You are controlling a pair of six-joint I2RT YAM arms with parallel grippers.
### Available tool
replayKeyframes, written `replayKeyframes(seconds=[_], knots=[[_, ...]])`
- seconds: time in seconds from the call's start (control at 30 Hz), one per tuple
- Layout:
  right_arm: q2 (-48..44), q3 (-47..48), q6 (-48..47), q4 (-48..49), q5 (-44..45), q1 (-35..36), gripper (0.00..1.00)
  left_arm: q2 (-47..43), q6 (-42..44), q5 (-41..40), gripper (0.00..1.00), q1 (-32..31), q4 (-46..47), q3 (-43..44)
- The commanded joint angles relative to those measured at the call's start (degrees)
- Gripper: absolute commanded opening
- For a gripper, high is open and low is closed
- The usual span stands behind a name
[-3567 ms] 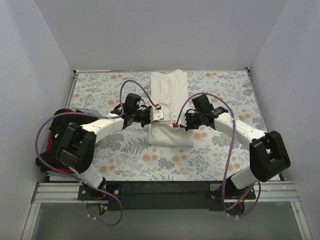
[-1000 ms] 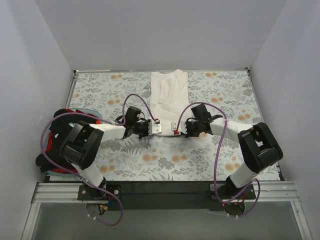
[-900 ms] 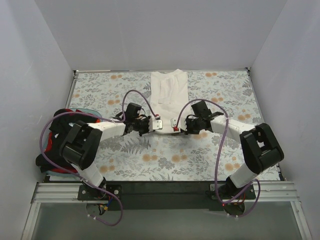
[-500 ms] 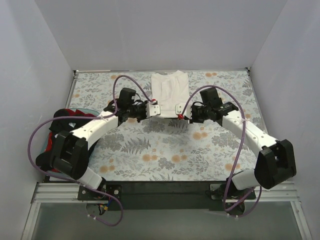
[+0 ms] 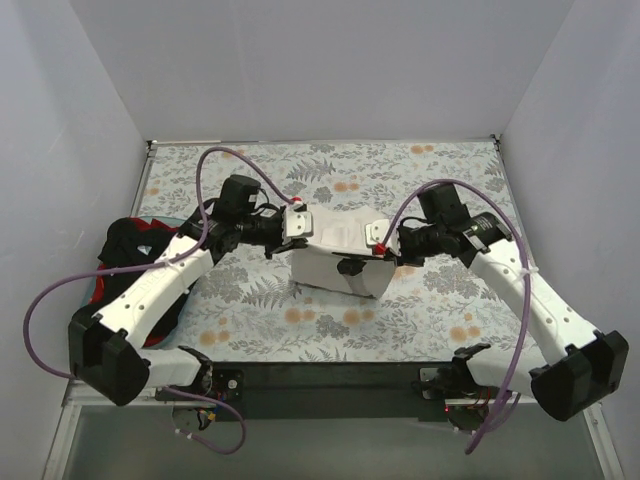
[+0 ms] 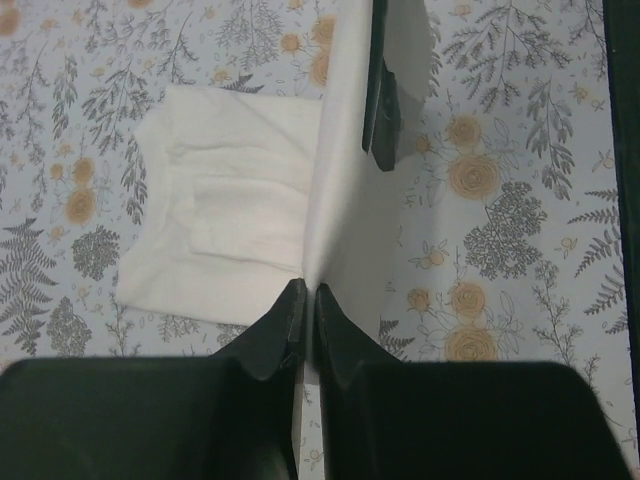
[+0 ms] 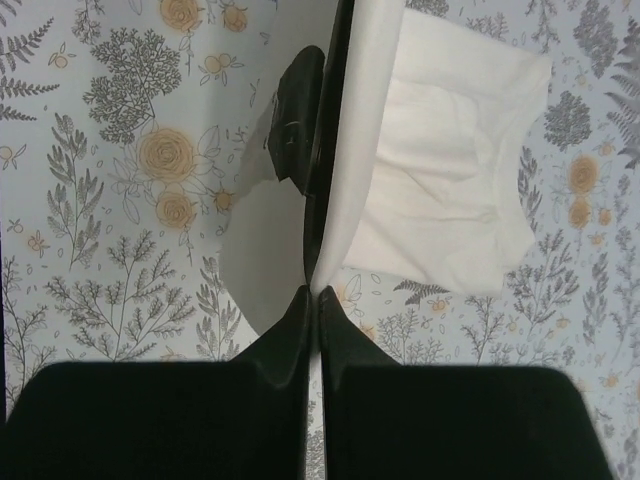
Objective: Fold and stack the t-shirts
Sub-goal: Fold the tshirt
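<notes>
Left gripper (image 5: 298,222) and right gripper (image 5: 379,238), both clamped on the off-white t-shirt (image 5: 325,262), have lifted it and drawn it back from the far edge to mid-table, still mid-fold; black and red t-shirts (image 5: 125,245) wait at left.

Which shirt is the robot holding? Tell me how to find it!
Look at the flowery tablecloth and find its middle, between the two white arms. There the left gripper and right gripper each pinch one t-shirt, partly lifted. It is off-white with a black print, unlike the black and red shirts heaped at the left edge.
</notes>
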Motion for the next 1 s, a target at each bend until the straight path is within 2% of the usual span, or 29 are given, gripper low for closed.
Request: replayKeyframes(seconds=[0.0,0.27,0.37,0.47,0.57,0.67,0.73,0.83,0.87,0.97], knots=[[7.13,3.0,-2.55,-3.43,-0.85,-3.52,0.01,4.88,-4.06,-1.92,0.0,2.7,2.42,3.7],[31.97,20.39,-8.09,-0.89,-3.31,-9.14,0.01,28.93,-1.96,-2.54,0.0,8.77,11.05,15.3],[41.38,26.89,-7.92,-0.62,-4.1,-10.2,0.01,34.85,-1.59,-3.32,0.0,10.09,14.71,18.38],[49.39,31.73,-7.22,1.05,-4.01,-10.73,0.01,41.88,-3.7,-5.69,0.0,10.62,20.33,21.01],[55.2,33.67,-6.78,3.77,-2.96,-10.73,0.01,48.12,-3.62,-7.01,0.0,10.62,19.4,24.71],[58.2,34.39,-5.64,4.65,-2.43,-10.73,0.01,49.63,-3.53,-6.76,0.0,10.53,18.53,24.19],[58.21,31.67,-5.46,5.26,-2.34,-10.73,0.01,48.85,-3.53,-5.18,0.0,10.27,16.86,22.96],[55.24,24.41,-5.9,6.32,-2.87,-10.47,0.01,44.46,-3.45,-3.24,0.0,8.95,13.34,17.09],[52.27,21.84,-5.9,7.71,-3.04,-10.21,0.01,40.79,-3.62,-2.11,0.0,8.25,12.81,12.28],[45.59,13.75,-5.2,8.08,-4.62,-9.24,0.01,33.58,-5.36,-0.09,0.0,7.46,12.02,6.1]])
